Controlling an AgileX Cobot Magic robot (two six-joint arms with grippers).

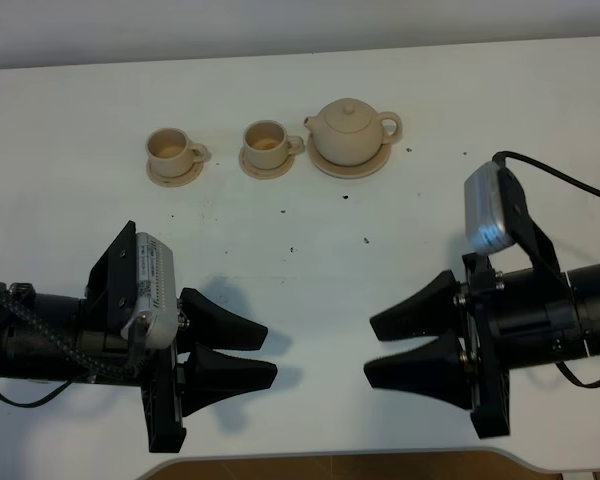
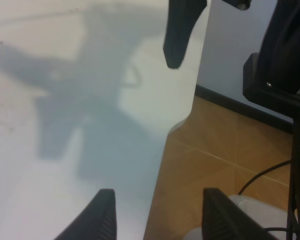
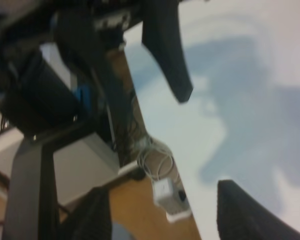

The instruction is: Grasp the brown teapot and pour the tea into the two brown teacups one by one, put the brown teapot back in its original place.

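Observation:
The brown teapot [image 1: 348,130] stands with its lid on, on its wide saucer [image 1: 325,164], at the back of the white table. The two brown teacups [image 1: 170,150] [image 1: 267,143] stand on small saucers in a row to its left. My left gripper [image 1: 270,355] is open and empty near the table's front edge, pointing right. My right gripper [image 1: 370,348] is open and empty, pointing left at it across a small gap. Both are far from the tea set. The left wrist view [image 2: 159,195] and the right wrist view [image 3: 160,192] show only the open jaws, not the teapot or cups.
Small dark specks [image 1: 292,249] are scattered on the white table [image 1: 300,280] between the tea set and the grippers. The table's front edge [image 1: 340,458] lies just below both grippers. Beyond it are wooden floor [image 2: 215,150] and a cable with a white adapter [image 3: 162,190].

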